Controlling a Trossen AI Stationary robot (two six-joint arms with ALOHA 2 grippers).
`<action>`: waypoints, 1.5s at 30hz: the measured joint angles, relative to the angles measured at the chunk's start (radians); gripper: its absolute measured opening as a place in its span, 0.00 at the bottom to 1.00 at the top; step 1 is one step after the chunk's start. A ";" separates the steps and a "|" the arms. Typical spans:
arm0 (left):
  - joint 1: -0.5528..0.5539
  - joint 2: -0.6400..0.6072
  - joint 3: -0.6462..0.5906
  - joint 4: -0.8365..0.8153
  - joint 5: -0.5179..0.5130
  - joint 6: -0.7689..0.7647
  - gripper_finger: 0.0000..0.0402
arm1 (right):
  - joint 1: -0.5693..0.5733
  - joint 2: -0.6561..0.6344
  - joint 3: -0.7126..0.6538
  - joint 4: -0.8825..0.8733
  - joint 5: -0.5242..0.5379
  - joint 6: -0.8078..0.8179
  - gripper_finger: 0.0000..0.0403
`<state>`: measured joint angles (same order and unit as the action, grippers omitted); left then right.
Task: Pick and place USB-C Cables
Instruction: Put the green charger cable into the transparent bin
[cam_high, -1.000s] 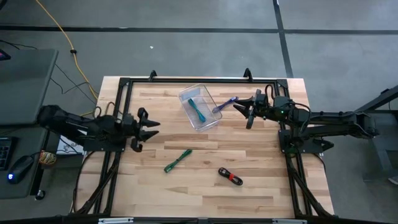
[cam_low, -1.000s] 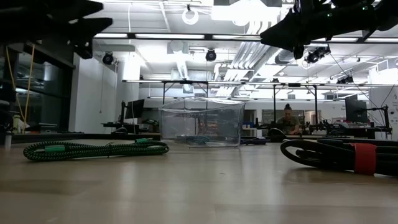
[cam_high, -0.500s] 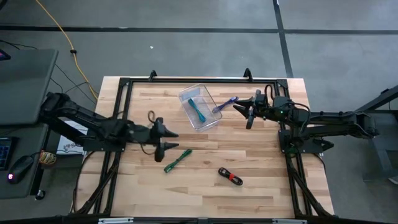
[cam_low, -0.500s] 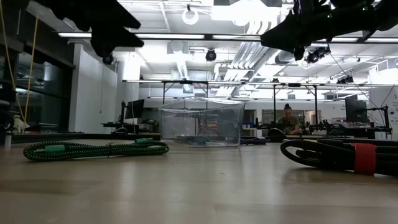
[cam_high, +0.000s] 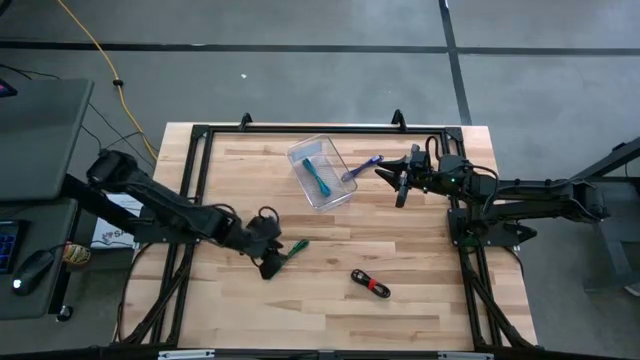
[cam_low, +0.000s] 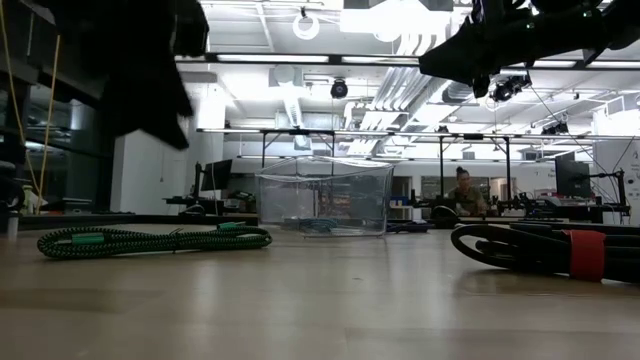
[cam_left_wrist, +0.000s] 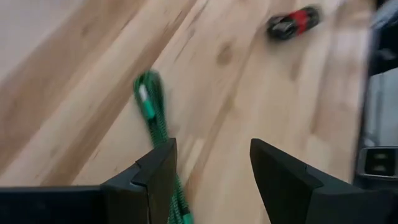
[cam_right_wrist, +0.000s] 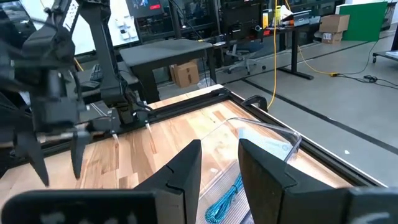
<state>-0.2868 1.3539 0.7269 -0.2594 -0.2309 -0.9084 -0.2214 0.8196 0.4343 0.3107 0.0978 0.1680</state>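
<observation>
Green braid is what matters here: the green cable (cam_high: 286, 254) lies on the bare wood just left of the high view's centre, its long axis running on a diagonal from lower left to upper right. My left gripper (cam_high: 272, 258) hangs right over its lower-left end, fingers spread. In my left wrist view the green cable (cam_left_wrist: 153, 118) runs from the gap between my fingers (cam_left_wrist: 163, 171) away toward the middle of the frame, close against the left-hand finger rather than centred. So the cable lies straight ahead of and under my fingertips, its length roughly along my pointing direction rather than across the gap. I judge that I need to shift a little sideways before closing.

My left arm is by far the nearer one. My right gripper (cam_high: 392, 178) waits in the upper right of the high view, its fingers parted and holding nothing, next to the purple cable (cam_high: 361, 169), which rests against the right side of the clear bin (cam_high: 298, 152). The teal cable (cam_high: 318, 178) already lies inside that bin. The black cable with the red band (cam_high: 370, 284) lies on the wood at lower centre, well apart from both grippers.
</observation>
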 joint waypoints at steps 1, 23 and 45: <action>-0.003 0.023 0.000 0.002 0.000 -0.008 0.46 | 0.000 0.000 0.000 0.000 0.000 0.000 0.25; -0.005 0.330 0.002 0.106 -0.060 -0.084 0.46 | 0.000 0.000 0.001 -0.046 0.000 0.042 0.25; -0.034 0.351 0.002 0.044 -0.132 -0.042 0.13 | 0.000 0.000 0.001 -0.053 0.000 0.042 0.25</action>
<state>-0.3210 1.7046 0.7288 -0.2156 -0.3630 -0.9501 -0.2214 0.8200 0.4351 0.2581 0.0978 0.2096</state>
